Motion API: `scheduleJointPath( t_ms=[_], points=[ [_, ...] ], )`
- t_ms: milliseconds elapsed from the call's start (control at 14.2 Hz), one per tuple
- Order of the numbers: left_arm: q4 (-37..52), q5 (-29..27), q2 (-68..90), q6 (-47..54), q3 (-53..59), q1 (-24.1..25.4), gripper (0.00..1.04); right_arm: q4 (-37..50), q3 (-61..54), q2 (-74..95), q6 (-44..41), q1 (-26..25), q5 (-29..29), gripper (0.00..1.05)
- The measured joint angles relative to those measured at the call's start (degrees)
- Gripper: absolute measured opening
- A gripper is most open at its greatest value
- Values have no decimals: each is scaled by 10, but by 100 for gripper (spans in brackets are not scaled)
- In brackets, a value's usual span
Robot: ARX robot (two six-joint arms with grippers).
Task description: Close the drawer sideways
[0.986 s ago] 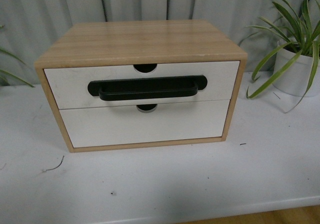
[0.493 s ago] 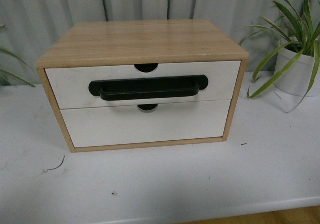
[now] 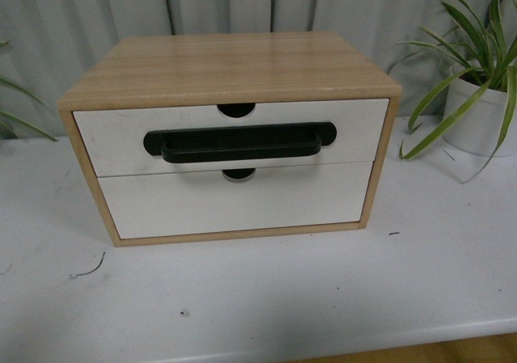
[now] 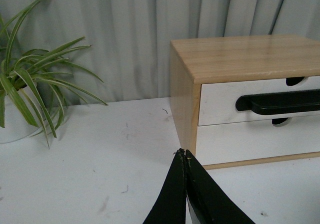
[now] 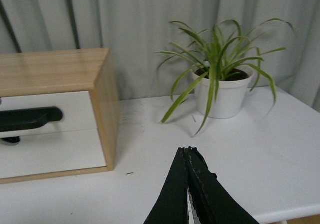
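The drawer is the upper one in a light wood cabinet on the white table. It has a white front, a long black bar handle and a semicircular notch in its top edge. Its front sits about flush with the cabinet frame. It also shows in the left wrist view and the right wrist view. Neither gripper shows in the front view. My left gripper is shut and empty, in front of the cabinet's left corner. My right gripper is shut and empty, to the right of the cabinet.
A plain white drawer front without handle sits below the task drawer. A potted plant in a white pot stands right of the cabinet, another plant to its left. A grey curtain hangs behind. The table's front edge is near.
The view has shifted a few pixels since one second ago; the cabinet and drawer look the same. Nothing else has visibly changed.
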State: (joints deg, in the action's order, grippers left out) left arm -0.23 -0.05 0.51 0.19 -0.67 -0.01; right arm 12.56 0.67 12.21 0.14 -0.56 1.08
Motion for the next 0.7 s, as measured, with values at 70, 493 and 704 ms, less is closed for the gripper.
scheduleJointPath(
  t_ms=[70,493,704],
  points=[
    [0,0,0,0,0,0,2,-10,0,-9,-1,4,-10,2],
    [0,0,0,0,0,0,2,-129,0,-119,-1,5,-11,2],
    [0,0,0,0,0,0,2,-128,0,-120,-2,5,-11,2]
  ],
)
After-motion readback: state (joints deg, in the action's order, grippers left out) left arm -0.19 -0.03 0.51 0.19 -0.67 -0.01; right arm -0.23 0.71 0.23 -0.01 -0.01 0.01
